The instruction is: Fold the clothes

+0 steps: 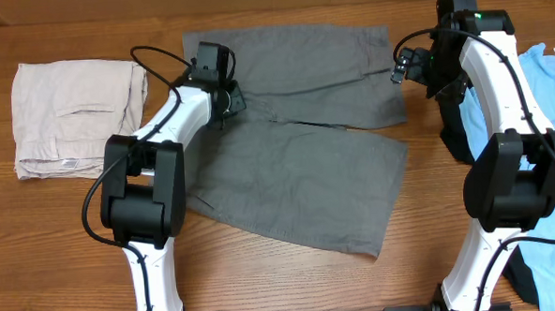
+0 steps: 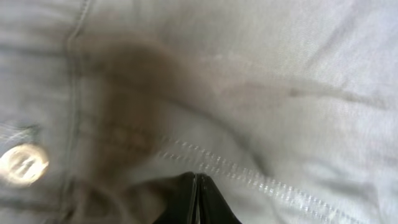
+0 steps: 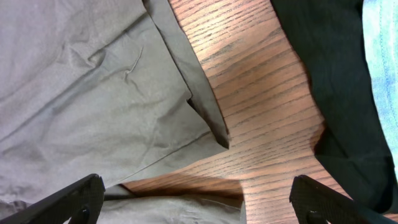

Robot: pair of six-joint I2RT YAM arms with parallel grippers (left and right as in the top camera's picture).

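Left jaws: the left gripper (image 2: 196, 198) has its two dark fingertips pressed together, with only a thin line between them, right at the cloth beside a double row of stitching. I cannot tell whether a fold is caught between them.
Right jaws: the right gripper (image 3: 196, 186) is spread wide and holds nothing. It hangs above the hem corner of one shorts leg and the bare wood next to it.
Arms: two, one at each side of the table.
Garments: four, one of each kind, namely the grey shorts (image 1: 306, 173), the beige shorts (image 1: 69, 113), the light-blue T-shirt (image 1: 548, 78) and the black garment (image 3: 336, 93).
Button: one round metal button (image 2: 22, 163), on the cloth to the left of the closed fingertips.
Grey shorts, place: spread flat in the middle of the table, between the two arms.
Grey shorts, direction: the waist end lies under the left gripper and both legs point toward the robot's right. The long axis runs left to right, and the nearer leg slants toward the robot.
Beige shorts: folded, at the far left and well apart from the grey pair.
T-shirt and black garment: at the right edge, the black one between the right arm and the blue one.
Surface: a brown wood-grain table (image 1: 293, 291), which shows in the overhead and right wrist views.
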